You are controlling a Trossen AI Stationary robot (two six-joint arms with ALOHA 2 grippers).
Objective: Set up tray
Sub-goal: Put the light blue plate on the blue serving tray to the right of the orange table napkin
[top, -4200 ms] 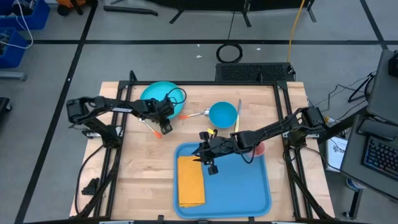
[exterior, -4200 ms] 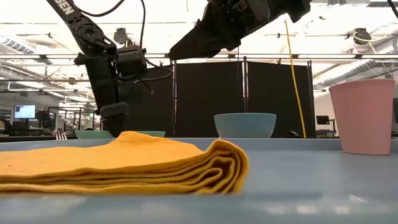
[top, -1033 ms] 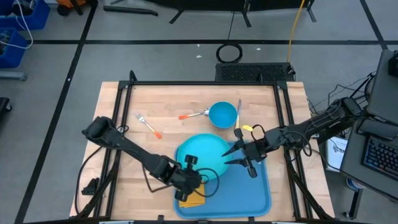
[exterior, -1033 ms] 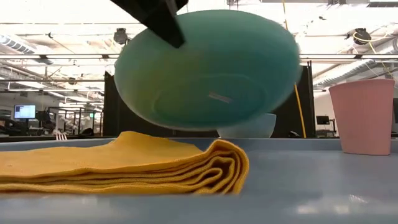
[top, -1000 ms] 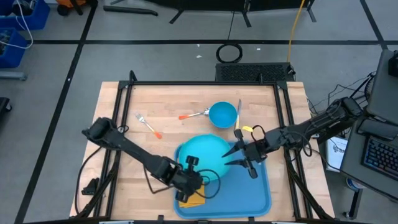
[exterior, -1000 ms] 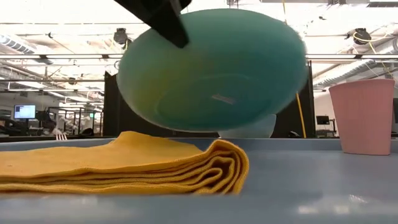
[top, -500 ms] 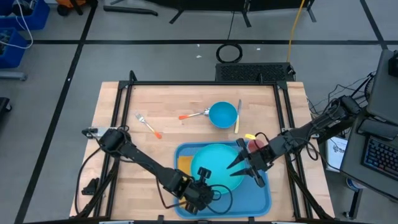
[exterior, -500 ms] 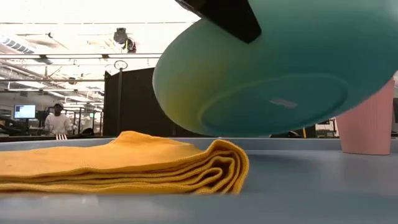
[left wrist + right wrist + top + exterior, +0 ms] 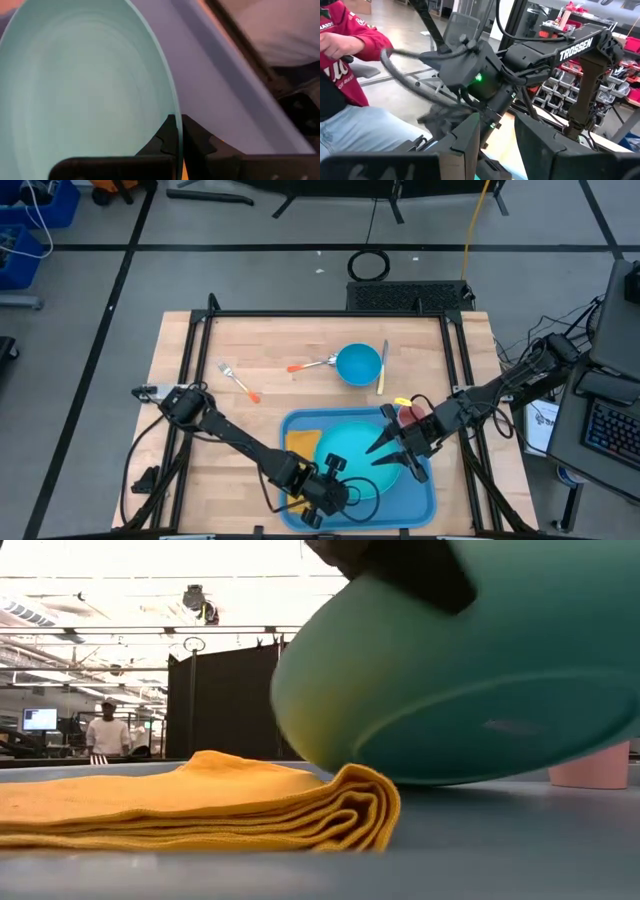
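Observation:
The round turquoise plate [image 9: 355, 448] hangs tilted just above the middle of the big blue tray [image 9: 415, 495]; the low view shows its underside [image 9: 480, 690]. My left gripper [image 9: 326, 472] is shut on its near-left rim. My right gripper [image 9: 385, 452] stands open at the plate's right edge; whether it touches I cannot tell. A folded orange napkin [image 9: 298, 445] lies flat on the tray's left part. A pink cup [image 9: 412, 417] stands upright in the tray's far right corner. My left gripper [image 9: 176, 131] pinches the plate's rim [image 9: 174, 107] between its two fingers, one on the inner face and one on the underside. It comes from the table's near-left side. The plate is lifted clear of the tray [image 9: 215, 85], tilted, with the held rim highest.
Beyond the tray, on the wood, sit a blue bowl [image 9: 358, 364], a spoon [image 9: 310, 365], a knife [image 9: 383, 365] and an orange-handled fork [image 9: 236, 382]. A person in a red sleeve [image 9: 345, 45] sits at the table's near side; another person [image 9: 107, 735] stands far off.
My left gripper carried the plate from over the tray's far-left corner toward the near edge and right, and down, until it hangs low over the tray's middle. My right gripper moved alongside it toward the near-right. The napkin and cup stayed put.

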